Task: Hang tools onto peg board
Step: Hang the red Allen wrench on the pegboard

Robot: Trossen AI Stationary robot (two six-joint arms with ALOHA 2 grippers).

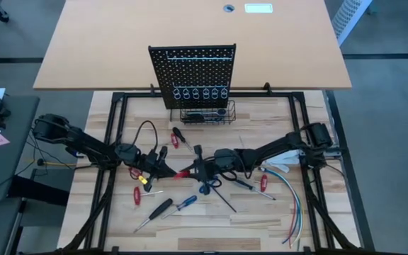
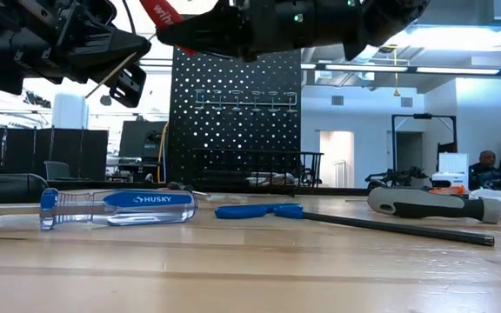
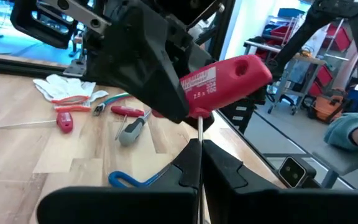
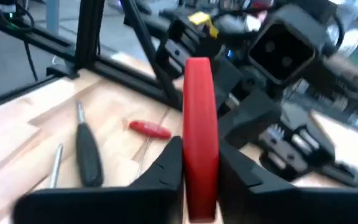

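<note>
Nearest the low camera: clear-and-blue Husky screwdriver [image 2: 116,207] lying flat on the pale wooden tabletop [image 2: 250,269].

Step in hand, as I judge it: handover in mid-air, above the table's middle. My left gripper [image 3: 199,163] has its fingers pressed onto the thin steel shaft of the red-handled screwdriver [image 3: 225,84]. My right gripper [image 4: 197,171] has its fingers pinching the red handle from the other end.

Long axis runs roughly level, left to right across the table; handle toward my right arm, tip toward my left.

Next calls for: left fingers letting go, then carry to the upright black perforated peg board [image 1: 193,67] and drop the shaft into a ring holder.
</note>
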